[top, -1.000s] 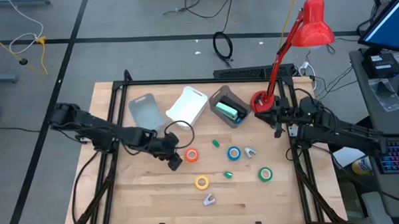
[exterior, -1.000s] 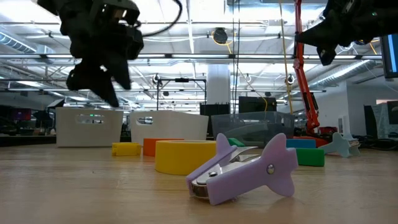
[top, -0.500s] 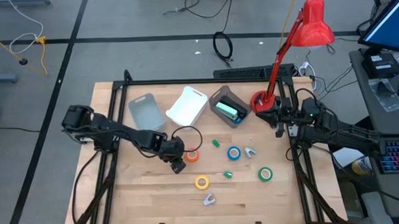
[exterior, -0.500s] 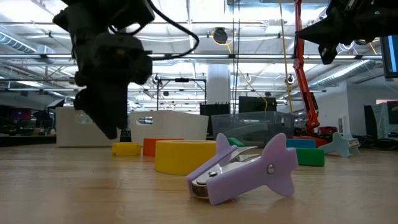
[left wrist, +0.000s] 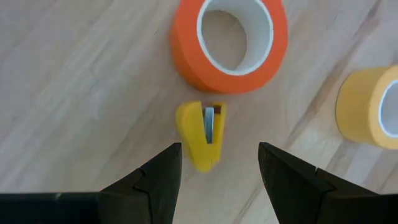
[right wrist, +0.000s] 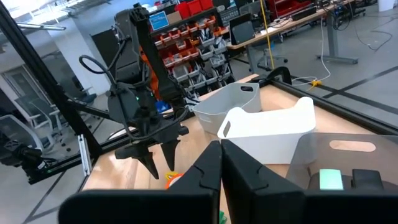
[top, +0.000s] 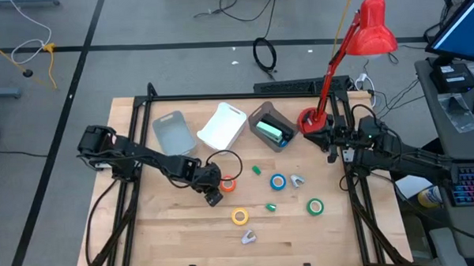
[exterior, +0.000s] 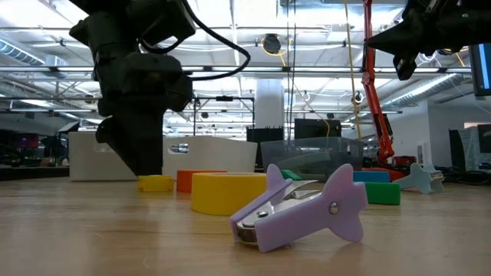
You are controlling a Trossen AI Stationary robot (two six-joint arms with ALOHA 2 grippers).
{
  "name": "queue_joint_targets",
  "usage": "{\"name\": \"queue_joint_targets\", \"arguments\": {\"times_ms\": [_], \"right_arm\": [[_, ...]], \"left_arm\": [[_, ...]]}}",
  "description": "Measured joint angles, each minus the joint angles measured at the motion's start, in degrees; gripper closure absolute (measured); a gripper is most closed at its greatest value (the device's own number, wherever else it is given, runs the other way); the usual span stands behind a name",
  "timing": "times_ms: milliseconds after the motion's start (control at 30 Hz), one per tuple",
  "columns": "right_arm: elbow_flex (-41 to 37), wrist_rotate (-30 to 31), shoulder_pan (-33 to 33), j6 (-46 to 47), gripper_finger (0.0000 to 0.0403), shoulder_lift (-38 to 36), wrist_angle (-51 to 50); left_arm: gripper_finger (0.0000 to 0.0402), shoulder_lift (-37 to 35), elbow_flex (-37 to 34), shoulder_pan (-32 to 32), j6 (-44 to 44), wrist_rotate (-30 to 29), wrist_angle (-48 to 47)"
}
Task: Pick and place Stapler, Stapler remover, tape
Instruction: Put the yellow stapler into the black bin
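Observation:
A small yellow piece with a metal strip (left wrist: pixel 202 134) lies flat on the wooden table just near the orange tape roll (left wrist: pixel 229 40). My left gripper (left wrist: pixel 217 168) is open and points steeply down, one finger on either side of the yellow piece's near end, touching nothing. In the high view this gripper (top: pixel 213 195) hides the piece. The yellow tape (top: pixel 239 217), blue tape (top: pixel 278 181) and green tape (top: pixel 315 206) lie flat to the right. A purple stapler remover (exterior: pixel 303 208) lies near the front edge. My right gripper (right wrist: pixel 221 155) is shut and held high at the table's right side.
At the back stand a grey tray (top: pixel 172 133), a white bin (top: pixel 222 125) and a dark bin (top: pixel 271 128) with a green stapler in it. A pale stapler remover (top: pixel 296 180) and two small green pieces (top: pixel 256 170) lie between the rolls. A red lamp (top: pixel 353 58) stands back right.
My left gripper has come down toward the table and a little toward its right and near edges, ending low over the yellow piece beside the orange tape. Its fingers have stayed open. No object has moved.

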Motion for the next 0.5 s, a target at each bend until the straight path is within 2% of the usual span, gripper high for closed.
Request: {"name": "queue_joint_targets", "arguments": {"times_ms": [400, 500], "right_arm": [[0.0, 0.1, 0.0, 0.0, 0.0402, 0.0, -0.2], [0.0, 0.1, 0.0, 0.0, 0.0402, 0.0, -0.2]], "left_arm": [[0.0187, 3.3, 0.2, 0.2, -0.6, -0.6, 1.2], [0.0204, 3.3, 0.1, 0.2, -0.6, 0.3, 0.8]]}}
